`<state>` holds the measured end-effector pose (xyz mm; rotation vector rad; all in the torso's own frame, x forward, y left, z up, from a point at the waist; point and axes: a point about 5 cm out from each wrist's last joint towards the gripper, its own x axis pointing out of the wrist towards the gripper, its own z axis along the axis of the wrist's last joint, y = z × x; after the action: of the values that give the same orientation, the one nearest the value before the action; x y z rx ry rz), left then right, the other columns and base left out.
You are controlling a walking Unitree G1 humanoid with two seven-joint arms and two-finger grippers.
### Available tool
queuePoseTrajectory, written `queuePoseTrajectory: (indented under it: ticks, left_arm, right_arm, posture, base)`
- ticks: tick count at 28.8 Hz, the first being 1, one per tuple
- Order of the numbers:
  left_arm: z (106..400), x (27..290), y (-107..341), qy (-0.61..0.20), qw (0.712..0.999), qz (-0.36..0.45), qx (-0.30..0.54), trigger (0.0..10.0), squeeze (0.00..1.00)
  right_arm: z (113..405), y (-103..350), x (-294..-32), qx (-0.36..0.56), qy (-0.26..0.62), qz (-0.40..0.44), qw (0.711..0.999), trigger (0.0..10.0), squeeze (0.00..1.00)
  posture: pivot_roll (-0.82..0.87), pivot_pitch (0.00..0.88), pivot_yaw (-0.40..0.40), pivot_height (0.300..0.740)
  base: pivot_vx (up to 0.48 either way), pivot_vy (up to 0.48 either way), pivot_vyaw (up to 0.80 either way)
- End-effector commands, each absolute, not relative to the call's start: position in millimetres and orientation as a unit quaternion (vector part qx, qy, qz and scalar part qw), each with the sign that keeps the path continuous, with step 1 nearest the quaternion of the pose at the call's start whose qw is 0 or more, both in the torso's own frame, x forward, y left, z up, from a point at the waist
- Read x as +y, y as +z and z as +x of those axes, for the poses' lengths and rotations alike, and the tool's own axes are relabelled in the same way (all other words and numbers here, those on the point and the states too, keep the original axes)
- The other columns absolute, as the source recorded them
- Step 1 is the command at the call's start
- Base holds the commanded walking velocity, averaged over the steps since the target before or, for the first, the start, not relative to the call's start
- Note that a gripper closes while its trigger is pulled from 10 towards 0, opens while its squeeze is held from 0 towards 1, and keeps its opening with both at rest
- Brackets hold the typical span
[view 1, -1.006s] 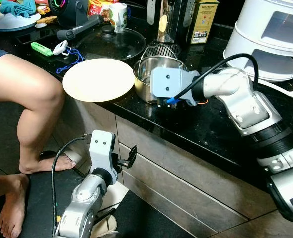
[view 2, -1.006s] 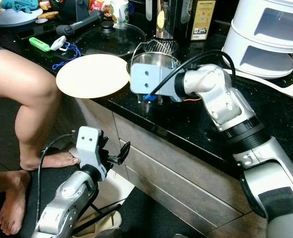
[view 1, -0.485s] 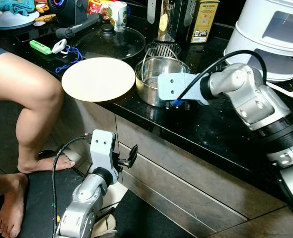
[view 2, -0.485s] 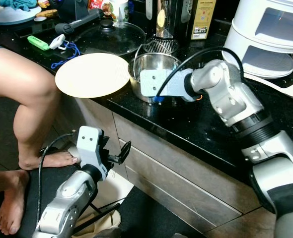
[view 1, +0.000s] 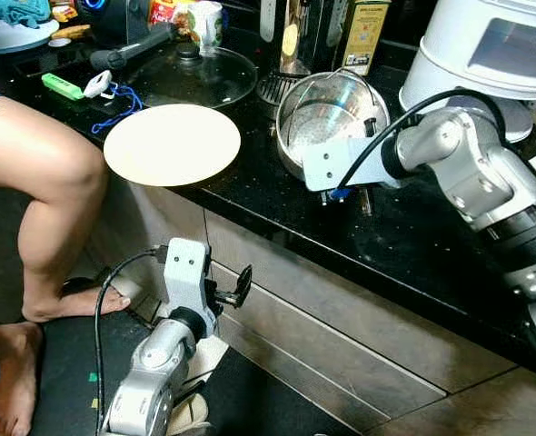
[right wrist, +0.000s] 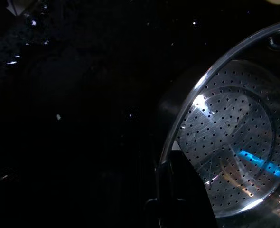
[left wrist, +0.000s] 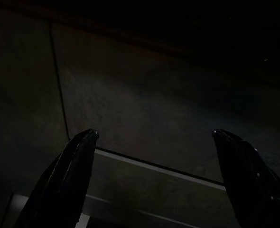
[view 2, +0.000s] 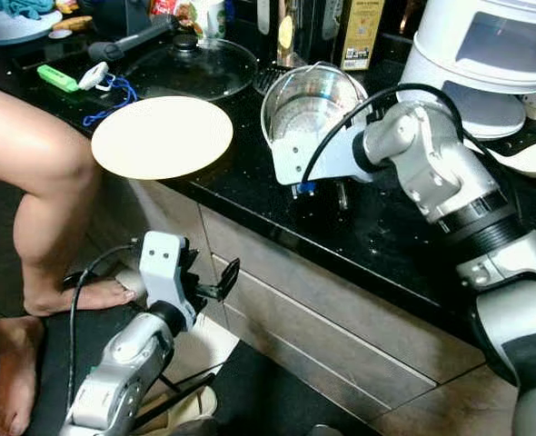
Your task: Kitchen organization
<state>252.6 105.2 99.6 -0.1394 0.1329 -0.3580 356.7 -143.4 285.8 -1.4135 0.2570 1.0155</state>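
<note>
Your right gripper is at the rim of the perforated steel colander, and in the right wrist view a finger sits against that rim, clamped on it. The colander is tilted, its open mouth turned up toward your head camera, its low side just back from the table front edge. Behind it stand a dark bottle and a wire rack, touching or nearly so; you cannot tell which. To its right rises a white tiered appliance, close to your right arm.

On the left, a cream round plate overhangs the table's front edge slightly, with a bare strip of black stone between it and the colander. A glass pan lid lies behind the plate. Bare stone also runs along the front edge below your right arm.

A person's bare leg stands beside the plate's end of the table.

Your left gripper hangs low before the cabinet front, its fingers spread apart.
</note>
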Motion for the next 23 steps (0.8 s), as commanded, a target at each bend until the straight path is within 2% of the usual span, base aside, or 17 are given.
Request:
queuePoseTrajectory:
  ticks: [1, 5, 8, 9, 10, 11, 12, 14, 16, 18, 19, 20, 21, 23]
  left_arm:
    - [251, 105, 93, -0.178, 0.978, -0.073, 0.078, 10.0, 0.0]
    - [251, 104, 93, -0.179, 0.978, -0.074, 0.078, 10.0, 0.0]
    - [251, 104, 93, -0.179, 0.978, -0.076, 0.077, 10.0, 0.0]
    - [251, 104, 93, -0.179, 0.978, -0.076, 0.077, 10.0, 0.0]
    - [251, 104, 94, -0.179, 0.978, -0.078, 0.076, 10.0, 0.0]
    - [251, 104, 94, -0.179, 0.978, -0.078, 0.076, 10.0, 0.0]
    - [251, 104, 94, -0.179, 0.978, -0.078, 0.076, 10.0, 0.0]
    - [251, 105, 94, -0.179, 0.978, -0.077, 0.074, 10.0, 0.0]
    - [251, 105, 94, -0.179, 0.978, -0.077, 0.074, 10.0, 0.0]
    - [251, 105, 96, -0.18, 0.978, -0.076, 0.072, 10.0, 0.0]
    - [251, 105, 96, -0.18, 0.978, -0.076, 0.072, 10.0, 0.0]
    - [251, 105, 96, -0.18, 0.978, -0.075, 0.071, 10.0, 0.0]
    - [251, 105, 96, -0.18, 0.978, -0.075, 0.071, 10.0, 0.0]
    - [250, 106, 96, -0.18, 0.978, -0.073, 0.071, 10.0, 0.0]
  right_arm:
    - [353, 293, -141, 0.093, 0.456, -0.611, 0.641, 0.0, 0.0]
    - [351, 295, -140, 0.084, 0.468, -0.594, 0.649, 0.0, 0.0]
    - [355, 312, -132, 0.02, 0.46, -0.518, 0.721, 0.0, 0.0]
    - [355, 312, -132, 0.02, 0.46, -0.518, 0.721, 0.0, 0.0]
    - [357, 324, -127, -0.022, 0.463, -0.432, 0.774, 0.0, 0.0]
    - [356, 328, -125, -0.042, 0.464, -0.404, 0.788, 0.0, 0.0]
    - [356, 328, -125, -0.042, 0.464, -0.404, 0.788, 0.0, 0.0]
    - [354, 334, -123, -0.075, 0.466, -0.347, 0.811, 0.0, 0.0]
    - [354, 334, -123, -0.075, 0.466, -0.347, 0.811, 0.0, 0.0]
    - [351, 341, -123, -0.136, 0.46, -0.258, 0.839, 0.0, 0.0]
    - [351, 341, -123, -0.136, 0.46, -0.258, 0.839, 0.0, 0.0]
    - [349, 343, -124, -0.16, 0.456, -0.199, 0.853, 0.0, 0.0]
    - [349, 343, -124, -0.16, 0.456, -0.199, 0.853, 0.0, 0.0]
    - [347, 344, -128, -0.183, 0.443, -0.104, 0.871, 0.0, 0.0]
  posture:
    - [0.03, 0.052, -0.054, 0.74]
    - [0.03, 0.051, -0.053, 0.74]
    - [0.03, 0.054, -0.054, 0.74]
    - [0.03, 0.054, -0.054, 0.74]
    - [0.03, 0.054, -0.054, 0.74]
    - [0.03, 0.054, -0.054, 0.74]
    - [0.03, 0.054, -0.054, 0.74]
    - [0.03, 0.059, -0.046, 0.74]
    - [0.03, 0.059, -0.046, 0.74]
    - [0.03, 0.06, -0.041, 0.74]
    - [0.03, 0.06, -0.041, 0.74]
    - [0.03, 0.06, -0.037, 0.74]
    - [0.03, 0.06, -0.037, 0.74]
    - [0.03, 0.06, -0.033, 0.74]
  base:
    - [0.0, 0.0, 0.0]
    - [0.0, 0.0, 0.0]
    - [0.0, 0.0, 0.0]
    - [0.0, 0.0, 0.0]
    - [0.0, 0.0, 0.0]
    - [0.0, 0.0, 0.0]
    - [0.0, 0.0, 0.0]
    - [0.0, 0.0, 0.0]
    - [0.0, 0.0, 0.0]
    - [0.0, 0.0, 0.0]
    - [0.0, 0.0, 0.0]
    - [0.0, 0.0, 0.0]
    - [0.0, 0.0, 0.0]
    - [0.0, 0.0, 0.0]
